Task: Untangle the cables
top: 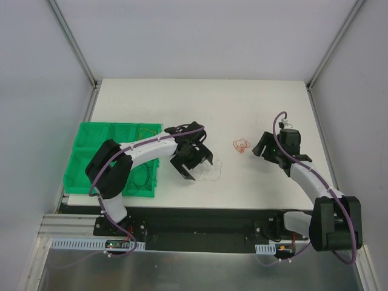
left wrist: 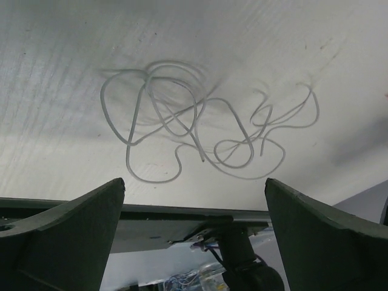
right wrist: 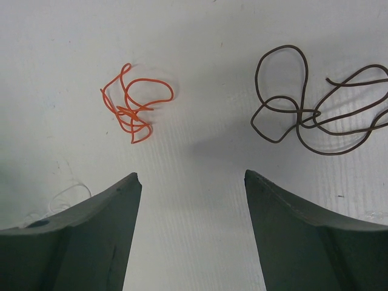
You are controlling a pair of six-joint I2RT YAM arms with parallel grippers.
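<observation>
The right gripper [top: 261,146] hangs with its fingers spread wide and nothing between them. In its wrist view the two dark fingers [right wrist: 103,224] frame bare white table. Its arm rises from the base at the near right corner, then slants forward and inward, with the wrist tipped towards the red cable [top: 242,146]. That cable is a small kinked knot lying near the open jaws, on their left in the overhead view. From the right wrist camera the red cable [right wrist: 133,103] lies ahead of the left finger. A dark brown cable [right wrist: 315,109] lies well apart to its right, in loose overlapping loops.

The left gripper [top: 195,165] is also spread and holds nothing, its fingers [left wrist: 79,230] wide at the bottom of its view. Its arm folds up from the near left base and stretches across, so the hand is left of the red cable and well apart from it. A pale grey cable [left wrist: 195,118] lies looped on the table [top: 200,103] just ahead of this gripper. It lies left of the red cable and nearer the arm bases.

Far to the left of the red cable sits a green compartment bin [top: 115,125], with thin wire inside.
</observation>
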